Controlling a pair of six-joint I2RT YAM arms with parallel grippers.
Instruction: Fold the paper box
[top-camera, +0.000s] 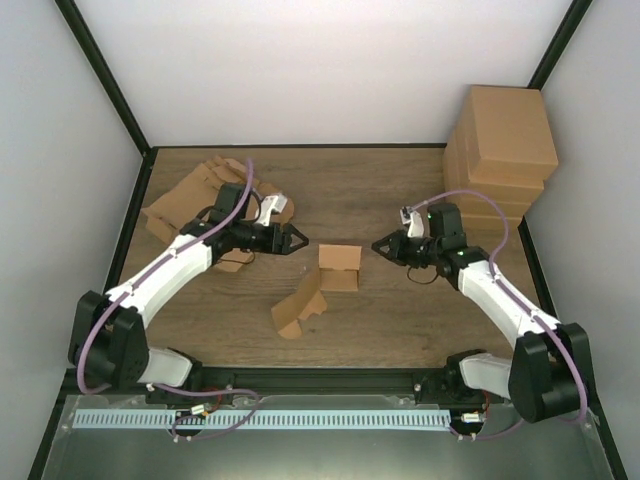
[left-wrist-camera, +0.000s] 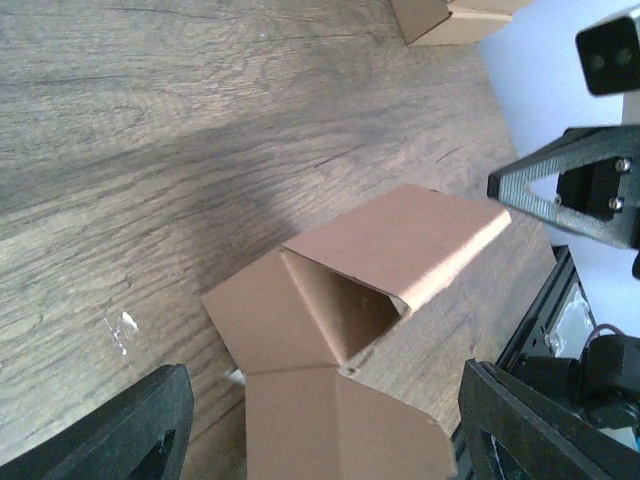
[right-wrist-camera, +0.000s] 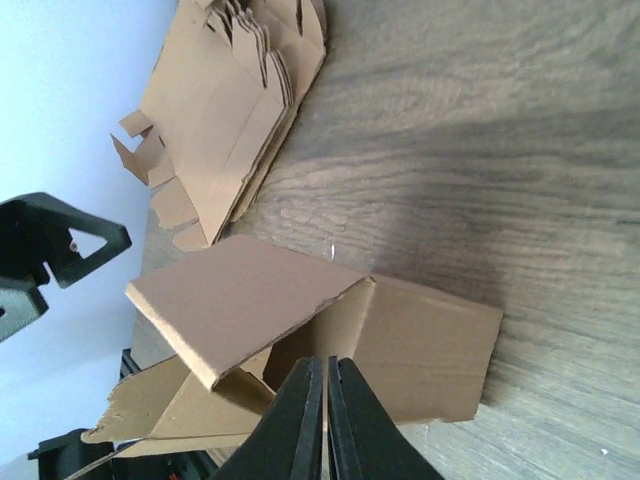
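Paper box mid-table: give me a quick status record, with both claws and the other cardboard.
paper box: mid-table, partly folded, flaps loose, not held
left claw: open, beside the box's left
right claw: shut, empty, beside the box's right
flat cardboard pile: back left
stacked boxes: back right corner

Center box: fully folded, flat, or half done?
Half done. The paper box stands as an open hollow shell, with one long flap lying unfolded on the table toward the near edge.
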